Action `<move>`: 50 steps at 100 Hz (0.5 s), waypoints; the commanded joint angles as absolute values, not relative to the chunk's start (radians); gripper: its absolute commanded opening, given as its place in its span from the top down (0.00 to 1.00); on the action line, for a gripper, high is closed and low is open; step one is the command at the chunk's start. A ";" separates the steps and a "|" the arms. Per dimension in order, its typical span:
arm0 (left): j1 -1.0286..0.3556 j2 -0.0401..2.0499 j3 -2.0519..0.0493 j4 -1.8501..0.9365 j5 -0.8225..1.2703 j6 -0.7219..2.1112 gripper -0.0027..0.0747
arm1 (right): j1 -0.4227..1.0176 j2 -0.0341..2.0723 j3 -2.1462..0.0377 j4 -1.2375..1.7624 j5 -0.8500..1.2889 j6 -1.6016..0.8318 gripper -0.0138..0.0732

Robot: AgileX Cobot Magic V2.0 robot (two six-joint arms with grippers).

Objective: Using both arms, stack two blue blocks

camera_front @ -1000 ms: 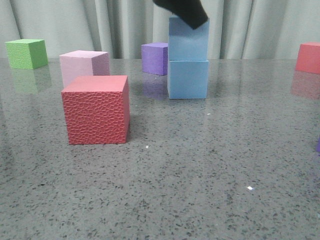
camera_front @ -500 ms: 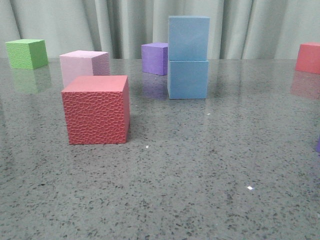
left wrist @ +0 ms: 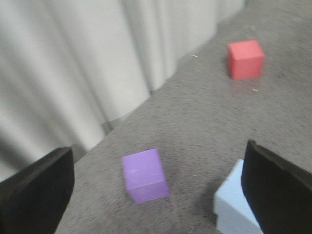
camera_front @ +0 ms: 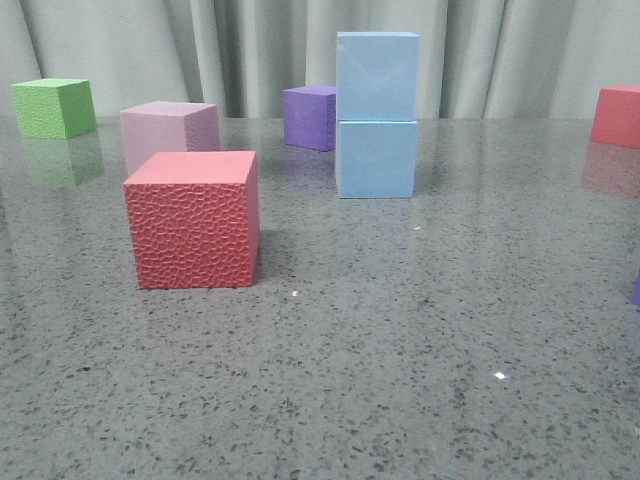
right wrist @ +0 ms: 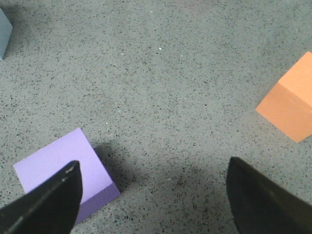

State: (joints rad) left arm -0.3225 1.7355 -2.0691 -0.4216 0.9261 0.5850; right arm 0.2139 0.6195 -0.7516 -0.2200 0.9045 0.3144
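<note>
Front view: two light sky-blue matte foam cubes stand stacked near the far middle of the grey speckled desk [camera_front: 420, 330], the upper blue cube [camera_front: 377, 76] resting squarely on the lower blue cube [camera_front: 376, 158]. Their faces line up, so the pair forms an upright column with its long axis vertical and one flat face turned toward the camera. Just beside the column, behind and to its left, sits a darker purple cube [camera_front: 309, 116]. A textured red cube [camera_front: 193, 218] stands nearer, with a pale pink cube [camera_front: 169, 132] close behind it, a green cube [camera_front: 54, 107] at far left, and another red cube [camera_front: 616, 115] at the right edge. Neither arm appears here.

Only the left wrist view shows the left hand [left wrist: 161, 195], spread wide and holding nothing, a corner of one blue cube just beside one finger. Only the right wrist view shows the right hand [right wrist: 153, 195], likewise wide apart and empty, above a lilac cube [right wrist: 63, 170] and an orange cube [right wrist: 291, 102].
</note>
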 commanded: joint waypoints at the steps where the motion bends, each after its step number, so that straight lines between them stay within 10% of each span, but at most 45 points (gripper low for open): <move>1: -0.260 1.663 -2.104 -0.453 0.886 0.503 0.11 | 0.208 0.621 -0.775 -0.233 0.855 0.309 0.16; 50: 0.035 1.571 -2.036 -0.453 0.967 0.403 0.11 | 0.208 0.621 -0.775 -0.232 0.854 0.309 0.16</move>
State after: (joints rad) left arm 0.0099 1.6466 -2.0408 -0.4182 1.0385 0.4220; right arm 0.2139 0.6195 -0.7516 -0.2182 0.9045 0.3144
